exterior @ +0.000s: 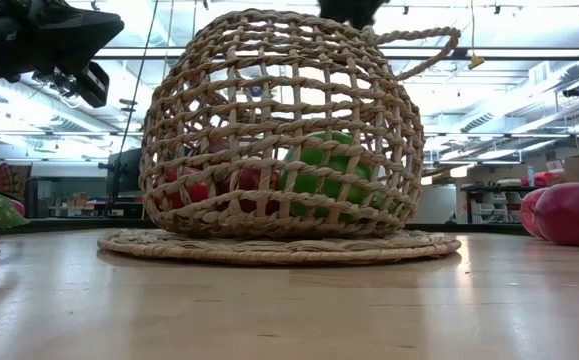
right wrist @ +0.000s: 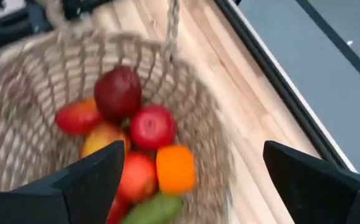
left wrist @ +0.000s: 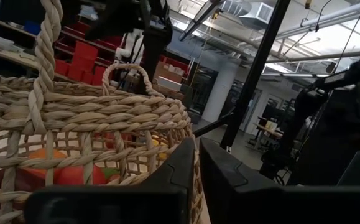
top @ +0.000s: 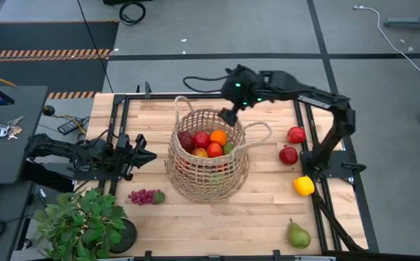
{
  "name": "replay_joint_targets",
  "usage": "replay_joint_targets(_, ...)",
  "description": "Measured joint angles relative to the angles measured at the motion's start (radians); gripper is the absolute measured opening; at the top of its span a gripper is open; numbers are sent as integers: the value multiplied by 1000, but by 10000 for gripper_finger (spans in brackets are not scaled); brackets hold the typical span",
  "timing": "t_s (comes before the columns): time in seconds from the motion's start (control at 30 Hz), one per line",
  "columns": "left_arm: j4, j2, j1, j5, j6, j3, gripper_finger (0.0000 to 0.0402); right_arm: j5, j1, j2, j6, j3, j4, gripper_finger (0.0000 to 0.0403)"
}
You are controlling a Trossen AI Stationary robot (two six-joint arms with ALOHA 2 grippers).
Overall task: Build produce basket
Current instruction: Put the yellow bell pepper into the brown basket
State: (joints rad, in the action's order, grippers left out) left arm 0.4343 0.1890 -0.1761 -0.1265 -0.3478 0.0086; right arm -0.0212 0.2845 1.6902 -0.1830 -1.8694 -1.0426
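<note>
One wooden table (top: 268,210), basket (top: 208,177) centred; right end effector (top: 229,114) spread above, left end effector (top: 146,156) seemingly clenched.

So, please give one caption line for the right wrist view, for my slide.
Open right gripper above the basket, with produce inside.

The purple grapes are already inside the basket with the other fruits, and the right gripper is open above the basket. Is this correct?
Not quite. The high view shows the purple grapes lying on the table, outside the basket on its left-arm side. The rest holds: the right gripper is open above the basket.
</note>
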Motion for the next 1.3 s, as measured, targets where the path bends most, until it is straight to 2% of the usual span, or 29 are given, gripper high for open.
replay_joint_targets(0.17,0,0,0,0,0,0,35,0,-7,-96,42,0,-175,387)
replay_joint_targets(0.3,0,0,0,0,0,0,29,-106,-3,-153,22,0,-329,387)
replay_joint_targets(0.37,0,0,0,0,0,0,28,-147,15,-176,14,7,-365,387)
replay_joint_targets(0.5,0,0,0,0,0,0,32,-128,67,-253,20,73,-365,387)
replay_joint_targets(0.8,0,0,0,0,0,0,29,-74,118,-486,-19,417,-369,387)
replay_joint_targets(0.93,0,0,0,0,0,0,29,-52,118,-579,-137,585,-304,387)
replay_joint_targets(1.1,0,0,0,0,0,0,36,27,74,-654,-258,765,-218,387)
replay_joint_targets(1.3,0,0,0,0,0,0,29,-48,-39,-699,-514,911,-215,387)
